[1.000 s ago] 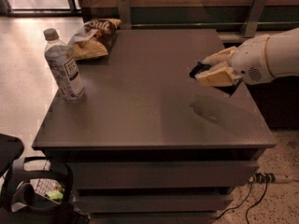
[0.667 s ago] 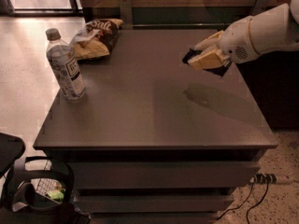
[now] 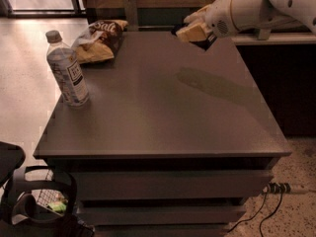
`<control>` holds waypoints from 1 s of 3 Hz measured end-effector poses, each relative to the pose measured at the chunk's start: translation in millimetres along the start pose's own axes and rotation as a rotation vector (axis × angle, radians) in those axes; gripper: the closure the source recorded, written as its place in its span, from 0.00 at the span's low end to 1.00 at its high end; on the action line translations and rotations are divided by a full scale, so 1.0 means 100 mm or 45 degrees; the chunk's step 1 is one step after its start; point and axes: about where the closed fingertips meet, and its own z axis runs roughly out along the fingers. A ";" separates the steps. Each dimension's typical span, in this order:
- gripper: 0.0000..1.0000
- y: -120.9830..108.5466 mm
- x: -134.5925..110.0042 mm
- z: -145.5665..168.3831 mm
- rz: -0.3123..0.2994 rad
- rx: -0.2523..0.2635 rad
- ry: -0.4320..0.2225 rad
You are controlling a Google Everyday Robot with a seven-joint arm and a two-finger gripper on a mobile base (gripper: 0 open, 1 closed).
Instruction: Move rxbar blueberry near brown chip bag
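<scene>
My gripper hangs in the air above the far right part of the grey table. It is shut on the rxbar blueberry, a dark flat bar whose edge shows below the cream-coloured fingers. The brown chip bag lies at the far left corner of the table, dark brown with yellow and white script. The gripper with the bar is well to the right of the bag, apart from it.
A clear water bottle with a grey cap stands upright near the left edge, in front of the bag. A dark counter lies to the right behind the arm. A cable lies on the floor at the lower right.
The gripper has carried the bar up and to the left, toward the far side of the table. The bag and bottle have not moved on the table.
</scene>
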 end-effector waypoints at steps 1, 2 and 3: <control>1.00 -0.17 -0.24 0.46 0.003 0.034 -0.106; 1.00 -0.23 -0.38 1.00 0.014 0.060 -0.123; 1.00 -0.23 -0.35 1.31 0.034 0.082 -0.096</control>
